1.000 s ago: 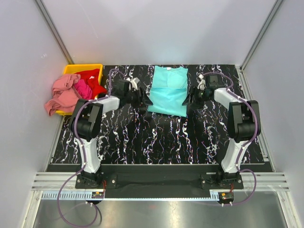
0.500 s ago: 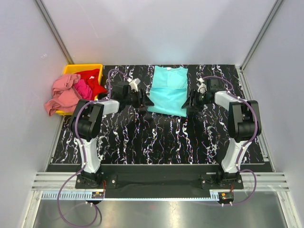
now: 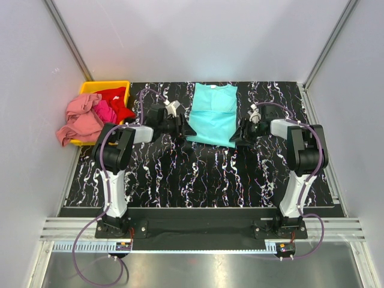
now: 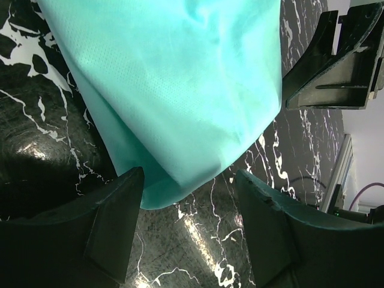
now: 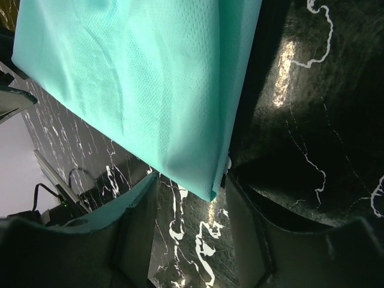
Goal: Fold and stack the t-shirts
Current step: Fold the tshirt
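The turquoise-teal t-shirt (image 3: 213, 114) lies flat on the black marbled table, folded into a rectangle. My left gripper (image 3: 185, 128) sits low at its near left corner. In the left wrist view that gripper (image 4: 189, 210) is open, with the layered teal corner (image 4: 174, 132) reaching between its fingers (image 4: 114, 222). My right gripper (image 3: 237, 137) is at the near right corner. In the right wrist view it (image 5: 189, 204) is open, with the pointed teal corner (image 5: 204, 180) between its fingers (image 5: 258, 234). The salmon pink (image 3: 78, 120), magenta (image 3: 105, 112) and red (image 3: 117, 99) t-shirts are heaped at the left.
A yellow bin (image 3: 105, 84) stands at the table's far left corner, with the heaped shirts spilling over its left rim. Grey walls close the table (image 3: 198, 174) on three sides. The right arm's gripper (image 4: 336, 66) shows across the shirt in the left wrist view.
The right gripper has come nearer along the shirt's right edge to its near corner, and its jaws have narrowed a little. The left gripper has edged closer to the shirt.
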Motion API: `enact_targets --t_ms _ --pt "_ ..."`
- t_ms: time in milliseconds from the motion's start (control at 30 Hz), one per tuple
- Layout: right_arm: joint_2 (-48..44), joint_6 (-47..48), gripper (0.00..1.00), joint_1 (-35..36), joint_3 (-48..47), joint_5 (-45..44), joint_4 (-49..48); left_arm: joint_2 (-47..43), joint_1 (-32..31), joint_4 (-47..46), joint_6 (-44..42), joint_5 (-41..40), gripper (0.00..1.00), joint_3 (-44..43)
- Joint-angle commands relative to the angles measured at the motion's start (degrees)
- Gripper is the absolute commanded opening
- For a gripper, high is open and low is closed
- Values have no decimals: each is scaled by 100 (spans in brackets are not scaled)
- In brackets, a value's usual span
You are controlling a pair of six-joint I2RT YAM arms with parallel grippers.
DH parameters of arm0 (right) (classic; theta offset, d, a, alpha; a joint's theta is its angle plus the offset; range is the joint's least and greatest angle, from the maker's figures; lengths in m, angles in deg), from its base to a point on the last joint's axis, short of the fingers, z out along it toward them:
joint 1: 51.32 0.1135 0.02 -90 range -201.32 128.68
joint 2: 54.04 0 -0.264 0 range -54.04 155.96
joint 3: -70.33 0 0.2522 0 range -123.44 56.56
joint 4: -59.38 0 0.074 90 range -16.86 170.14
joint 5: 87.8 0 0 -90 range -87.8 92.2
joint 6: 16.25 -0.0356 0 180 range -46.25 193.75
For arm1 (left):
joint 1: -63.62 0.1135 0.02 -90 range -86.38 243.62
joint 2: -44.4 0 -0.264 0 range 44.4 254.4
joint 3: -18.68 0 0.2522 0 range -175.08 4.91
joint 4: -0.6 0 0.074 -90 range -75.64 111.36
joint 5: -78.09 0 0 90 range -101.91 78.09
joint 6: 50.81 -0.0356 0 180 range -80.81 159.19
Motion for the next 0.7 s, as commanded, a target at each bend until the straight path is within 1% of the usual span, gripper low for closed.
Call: enact_targets --t_ms 0,133,167,200,233,267,333,367,433,467,567,600,633,667 --pt "76 -12 54 -15 -2 224 -269 37 20 -333 -181 210 67 -234" --pt "76 -29 43 -6 68 286 -331 55 12 -324 -172 210 65 -234" --pt "68 -38 37 -6 95 277 -331 55 20 -315 -172 219 62 -234" --pt "41 -21 34 -14 121 242 -322 55 12 -315 -164 219 59 -208" --pt "24 -20 30 -23 130 224 -305 55 20 -307 -137 219 56 -199" --pt "24 -38 22 -23 139 215 -305 46 20 -315 -129 228 50 -182" --pt "6 -47 13 -32 191 215 -322 46 20 -342 -85 254 43 -138" --pt "-11 -47 6 -23 209 207 -331 37 12 -342 -67 246 36 -120" --pt "-20 -56 0 -32 227 145 -270 55 20 -194 -58 254 29 -146" --pt "-29 -56 0 -32 227 75 -252 46 12 -97 -67 228 24 -172" --pt "-99 -82 0 -50 297 75 -252 11 20 333 -128 35 17 -269" --pt "-126 -99 0 -58 340 92 -261 -7 12 457 -137 -44 8 -287" --pt "-169 -134 0 -58 384 118 -269 -24 12 615 -137 -253 6 -304" --pt "-205 -170 0 -58 428 162 -313 -59 20 825 -137 -299 4 -313"
